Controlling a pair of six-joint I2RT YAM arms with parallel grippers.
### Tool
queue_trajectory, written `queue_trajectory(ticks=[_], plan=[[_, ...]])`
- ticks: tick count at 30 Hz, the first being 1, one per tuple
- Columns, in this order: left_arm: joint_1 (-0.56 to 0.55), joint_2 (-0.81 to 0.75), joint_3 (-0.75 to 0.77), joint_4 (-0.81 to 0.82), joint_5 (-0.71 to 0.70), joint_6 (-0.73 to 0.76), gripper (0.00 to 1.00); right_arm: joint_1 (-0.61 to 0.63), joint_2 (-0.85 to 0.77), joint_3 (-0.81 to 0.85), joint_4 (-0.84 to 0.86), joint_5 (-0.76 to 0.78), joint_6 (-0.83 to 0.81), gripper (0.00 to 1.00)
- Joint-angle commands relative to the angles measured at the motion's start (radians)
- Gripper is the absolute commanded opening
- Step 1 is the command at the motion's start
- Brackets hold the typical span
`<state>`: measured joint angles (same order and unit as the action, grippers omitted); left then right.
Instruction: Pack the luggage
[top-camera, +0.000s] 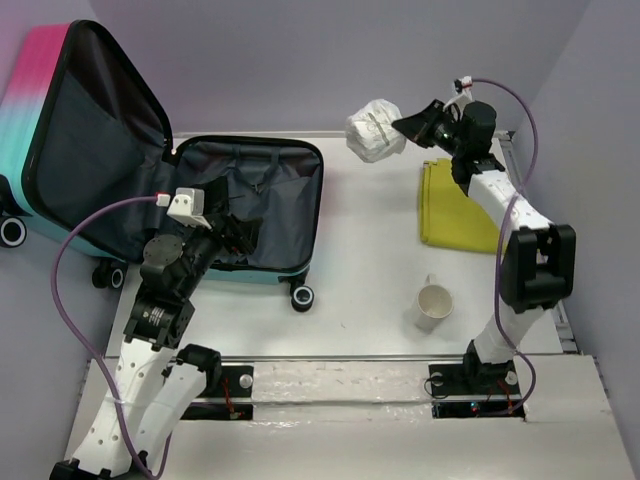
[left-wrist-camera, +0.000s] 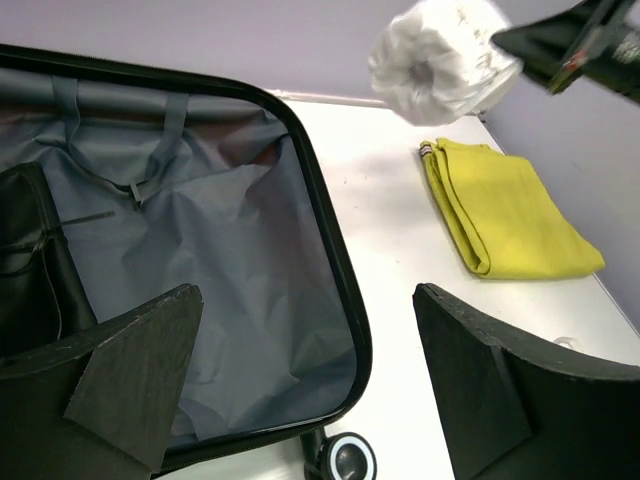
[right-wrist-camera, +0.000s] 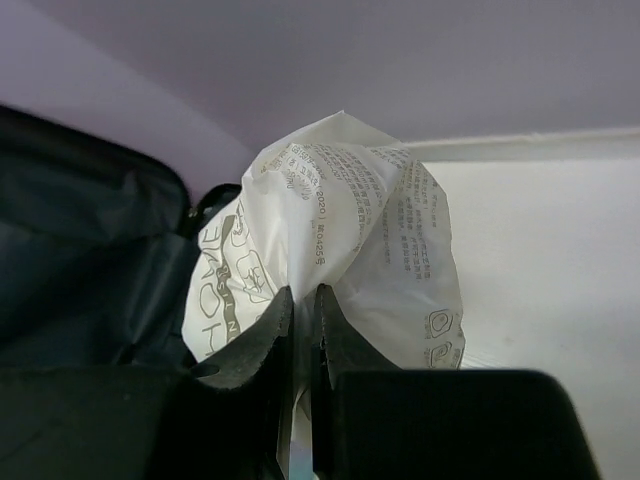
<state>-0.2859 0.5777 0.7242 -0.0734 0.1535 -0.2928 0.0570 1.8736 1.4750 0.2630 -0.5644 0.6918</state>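
Luggage (top-camera: 285, 215) lies open on worktop (top-camera: 370, 260), left of right fingers (right-wrist-camera: 262, 340), long axis running away from arm bases, wheels at near end. Right fingers are nearly closed, pinching white wrapped bundle (top-camera: 373, 130) in mid-air just off its right rim. Left fingers (left-wrist-camera: 140, 370) are spread wide, empty, over lining; right arm prob. carries bundle leftward.

Large grey outline letters, apparently "HOME", run sideways on the white plastic-wrapped roll (right-wrist-camera: 350, 230), just up and left of the right gripper (right-wrist-camera: 303, 297) pinching it. The fine print above is too small to read.
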Motion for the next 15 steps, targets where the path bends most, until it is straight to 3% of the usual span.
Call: queue_trajectory(ticks=[1, 8, 10, 11, 12, 13, 15], plan=[[0.004, -0.029, 0.026, 0.050, 0.003, 0.004, 0.99, 0.162, -0.215, -0.051, 0.105, 0.041, -0.077, 0.07], [0.005, -0.036, 0.026, 0.047, -0.005, 0.004, 0.99, 0.403, -0.156, 0.027, 0.072, 0.086, -0.049, 0.08], [0.005, -0.038, 0.026, 0.044, -0.011, 0.004, 0.99, 0.443, -0.100, 0.103, 0.029, 0.067, -0.061, 0.56], [0.005, -0.039, 0.026, 0.044, -0.018, 0.004, 0.99, 0.457, -0.038, 0.192, -0.087, 0.042, -0.077, 0.86], [0.005, -0.041, 0.026, 0.043, -0.019, 0.006, 0.99, 0.469, -0.018, 0.192, -0.134, 0.037, -0.098, 0.87], [0.005, -0.041, 0.026, 0.041, -0.022, 0.006, 0.99, 0.469, -0.014, 0.218, -0.168, 0.046, -0.129, 0.95], [0.005, -0.041, 0.026, 0.040, -0.020, 0.004, 0.99, 0.469, -0.051, 0.161, -0.186, 0.095, -0.179, 0.95]])
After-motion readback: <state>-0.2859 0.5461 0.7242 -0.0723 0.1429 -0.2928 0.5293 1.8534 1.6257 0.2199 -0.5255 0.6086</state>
